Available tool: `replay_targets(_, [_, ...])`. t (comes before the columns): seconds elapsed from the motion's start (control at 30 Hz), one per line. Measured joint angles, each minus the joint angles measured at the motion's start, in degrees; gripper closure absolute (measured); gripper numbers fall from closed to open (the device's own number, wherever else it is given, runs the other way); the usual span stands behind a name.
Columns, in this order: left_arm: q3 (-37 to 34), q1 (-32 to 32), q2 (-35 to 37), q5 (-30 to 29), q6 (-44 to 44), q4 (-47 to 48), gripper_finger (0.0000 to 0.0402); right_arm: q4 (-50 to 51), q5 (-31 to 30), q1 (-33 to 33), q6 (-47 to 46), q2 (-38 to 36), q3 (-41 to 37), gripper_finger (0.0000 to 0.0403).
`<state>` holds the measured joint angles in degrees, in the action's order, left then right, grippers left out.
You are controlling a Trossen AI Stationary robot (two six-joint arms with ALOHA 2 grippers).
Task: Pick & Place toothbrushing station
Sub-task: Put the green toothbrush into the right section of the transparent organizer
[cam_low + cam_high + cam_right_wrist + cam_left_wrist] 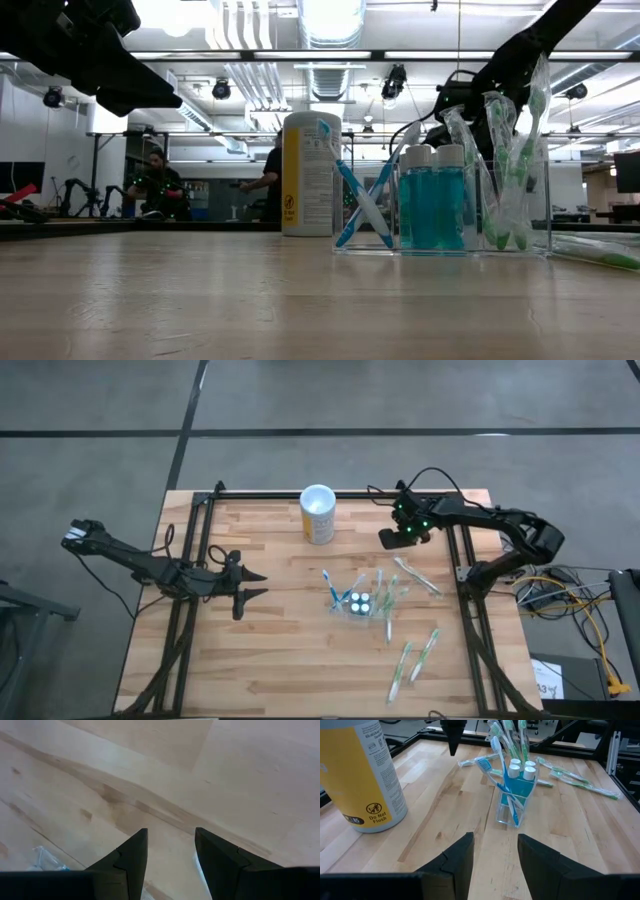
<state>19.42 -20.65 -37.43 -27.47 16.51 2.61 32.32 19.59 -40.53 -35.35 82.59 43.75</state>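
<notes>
The toothbrushing station (pixel 362 603) is a small clear holder standing on its base on the wood, right of the table's middle. It holds blue and green toothbrushes and four blue white-capped bottles, as the left wrist view (pixel 514 795) and the low view (pixel 440 200) show. My left gripper (pixel 256 586) is open and empty above the table, left of the station and pointing toward it. My right gripper (pixel 386 540) is open and empty, raised over the table beyond the station, pointing down at bare wood (pixel 170 852).
A yellow canister with a white top (pixel 318 515) stands at the far middle of the table. Loose wrapped green toothbrushes lie right of the station (pixel 415 575) and near the front right (pixel 412 662). Black frame rails run along the table's left, right and far edges.
</notes>
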Motion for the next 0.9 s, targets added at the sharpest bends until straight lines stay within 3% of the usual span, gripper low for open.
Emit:
replay_targets(0.73, [0.0, 0.0, 0.0, 0.0, 0.0, 0.0, 0.0244, 0.1, -1.5, 0.0, 0.0, 5.6, 0.1, 0.0239])
replay_targets(0.9, [0.0, 0.0, 0.0, 0.0, 0.0, 0.0, 0.0244, 4.2, -1.2, 0.0, 8.7, 4.4, 0.1, 0.0243])
